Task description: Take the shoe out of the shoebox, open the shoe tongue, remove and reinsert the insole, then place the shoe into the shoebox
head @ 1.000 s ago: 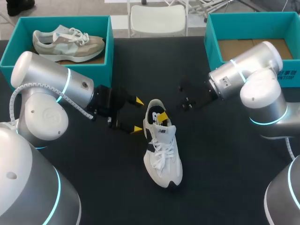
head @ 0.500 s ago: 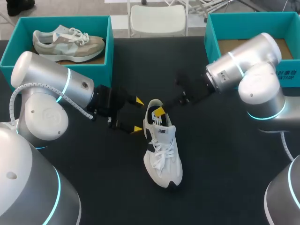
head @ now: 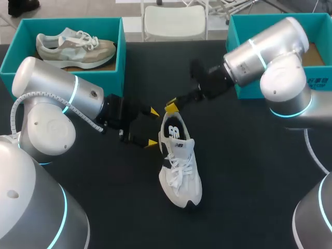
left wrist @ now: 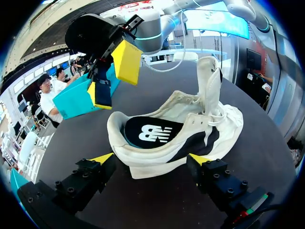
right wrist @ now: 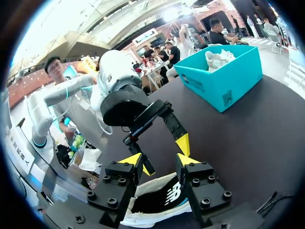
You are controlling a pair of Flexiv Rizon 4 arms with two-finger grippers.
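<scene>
left wrist view shows the shoe (left wrist: 181,138), heel toward the released left pincer (left wrist: 151,160); right pincer (right wrist: 158,160) gapes too, one tip hidden in the head view.

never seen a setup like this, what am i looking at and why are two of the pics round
These are two robot arms working at a black table. Each arm ends in a gripper with two yellow-tipped fingers. The wide picture comes from a fixed camera above and behind the robot, looking down. Each round picture comes from a small camera on one arm's wrist, looking out along its fingers.

A white shoe lies on the table. The left shoebox, teal, holds a beige shoe, and the right shoebox is partly hidden by an arm.

The left gripper is open beside the white shoe's heel end. The right gripper hangs open just over that heel. Neither holds anything.
</scene>
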